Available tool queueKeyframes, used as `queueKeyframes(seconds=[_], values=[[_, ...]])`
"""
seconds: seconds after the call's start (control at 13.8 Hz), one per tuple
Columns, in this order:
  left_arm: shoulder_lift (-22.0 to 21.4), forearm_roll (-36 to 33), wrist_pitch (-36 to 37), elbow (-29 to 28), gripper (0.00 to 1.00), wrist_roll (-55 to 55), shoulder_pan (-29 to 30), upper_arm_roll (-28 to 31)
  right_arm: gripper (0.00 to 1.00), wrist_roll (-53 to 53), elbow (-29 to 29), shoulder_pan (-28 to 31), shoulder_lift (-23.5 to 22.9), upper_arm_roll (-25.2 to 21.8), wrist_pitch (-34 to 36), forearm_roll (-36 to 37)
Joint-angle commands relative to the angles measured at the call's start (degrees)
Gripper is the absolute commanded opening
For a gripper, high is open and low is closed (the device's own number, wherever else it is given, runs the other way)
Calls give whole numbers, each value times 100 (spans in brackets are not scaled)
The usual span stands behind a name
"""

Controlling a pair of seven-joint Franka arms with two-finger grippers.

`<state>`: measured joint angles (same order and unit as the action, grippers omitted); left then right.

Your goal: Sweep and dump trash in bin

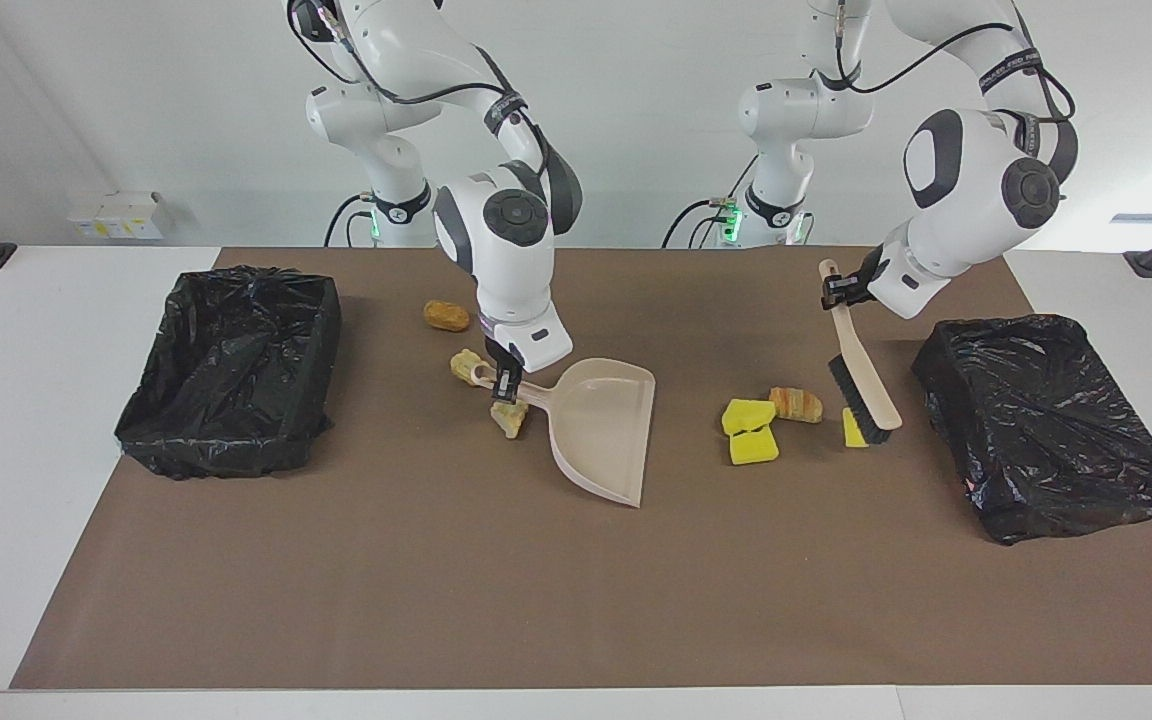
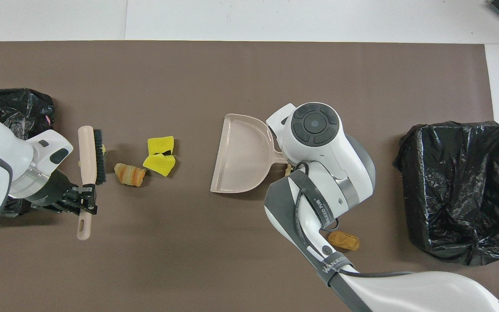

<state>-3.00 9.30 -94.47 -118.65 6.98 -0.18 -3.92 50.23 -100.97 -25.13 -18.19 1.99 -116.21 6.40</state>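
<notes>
"WANXEED" on right arm's strap (image 2: 332,265)

A brown mat (image 1: 436,600) covers the white table (image 1: 26,420), with black-lined bins (image 1: 116,215) at its edge.

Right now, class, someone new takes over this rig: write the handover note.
Left claw: shut on the brush handle, bristles beside a yellow sponge bit.
Right claw: shut on the dustpan handle; the pan is empty, mouth toward the sponges and roll.
Three bread lumps lie by the right claw.
Done: tools picked up. Left: sweep everything in, dump in a bin.
</notes>
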Motion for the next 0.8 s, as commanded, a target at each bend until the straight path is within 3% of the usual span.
queueKeyframes(seconds=[0.0,0.29,0.73], values=[[-288,116,-650,-685,0,5,-78,-38,0,171,-151,8,0,38,-217,98],[-245,-49,147,-213,0,-4,122,-3,0,180,-186,25,0,38,-262,107],[-253,-1017,-395,-684,0,-309,405,5,0,171,-195,25,0,38,-262,116]])
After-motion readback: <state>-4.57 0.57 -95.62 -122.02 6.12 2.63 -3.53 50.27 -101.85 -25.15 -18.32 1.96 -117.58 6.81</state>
